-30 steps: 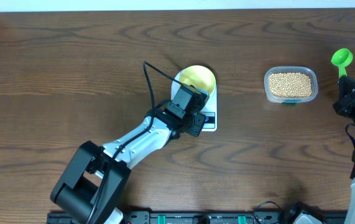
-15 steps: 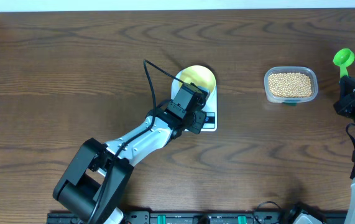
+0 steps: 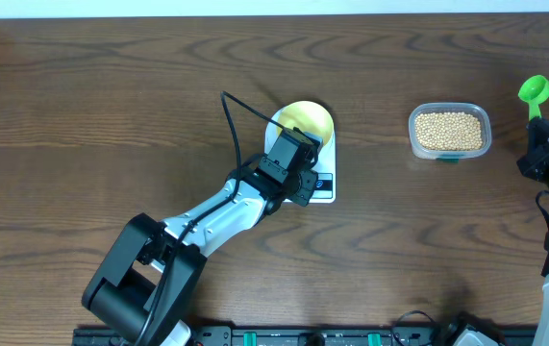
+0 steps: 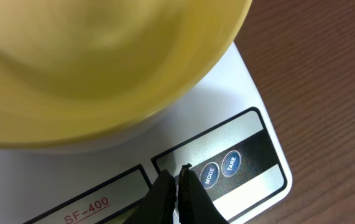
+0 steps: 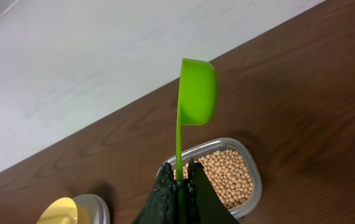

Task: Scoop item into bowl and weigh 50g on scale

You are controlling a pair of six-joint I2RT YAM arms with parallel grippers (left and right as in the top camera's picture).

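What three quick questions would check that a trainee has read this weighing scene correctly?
1. True or false: the bowl sits on the scale.
2. The right gripper is shut on: A the green scoop; B the bowl; C nothing.
3. Which button lies nearest the tips of the left gripper?

Key: 1 true; 2 A; 3 the MODE button.

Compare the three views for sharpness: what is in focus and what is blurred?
Left wrist view: the bowl is blurred, while button labels on the scale read sharp. Right wrist view: the green scoop and beans are crisp. Overhead view: evenly lit, sharp throughout.
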